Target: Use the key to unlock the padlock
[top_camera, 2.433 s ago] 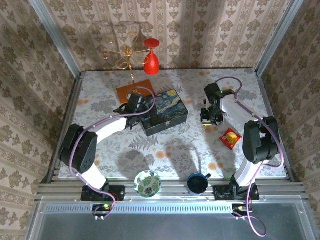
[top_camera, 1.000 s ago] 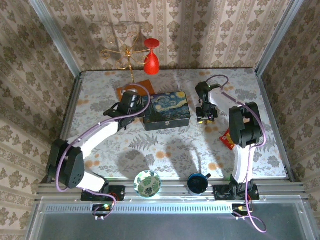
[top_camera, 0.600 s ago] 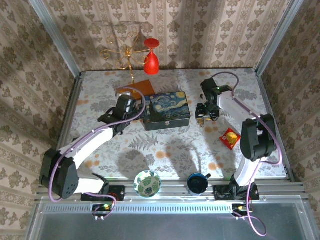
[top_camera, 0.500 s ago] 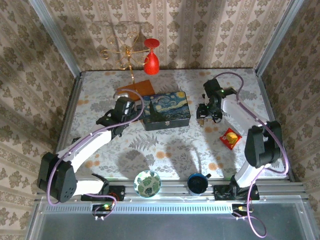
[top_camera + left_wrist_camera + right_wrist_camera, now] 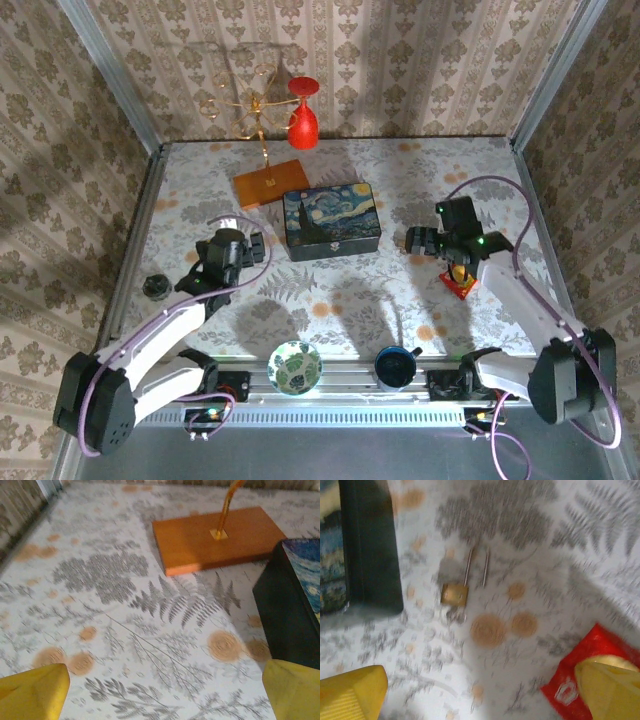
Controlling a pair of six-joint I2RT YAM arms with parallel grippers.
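Padlock (image 5: 454,594) flat, shackle (image 5: 469,564) toward view top

Damask-papered walls (image 5: 400,60) around a fern-patterned tabletop (image 5: 200,170), aluminium corner posts (image 5: 112,75)

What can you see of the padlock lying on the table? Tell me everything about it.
The padlock is tiny, with a pale brassy, squarish body and a thin silvery shackle. It lies flat on the floral tablecloth, a short gap from the dark side of the painted box. One shackle leg meets the body; the other seems to sit beside it, though blur hides detail. Nothing grips it.
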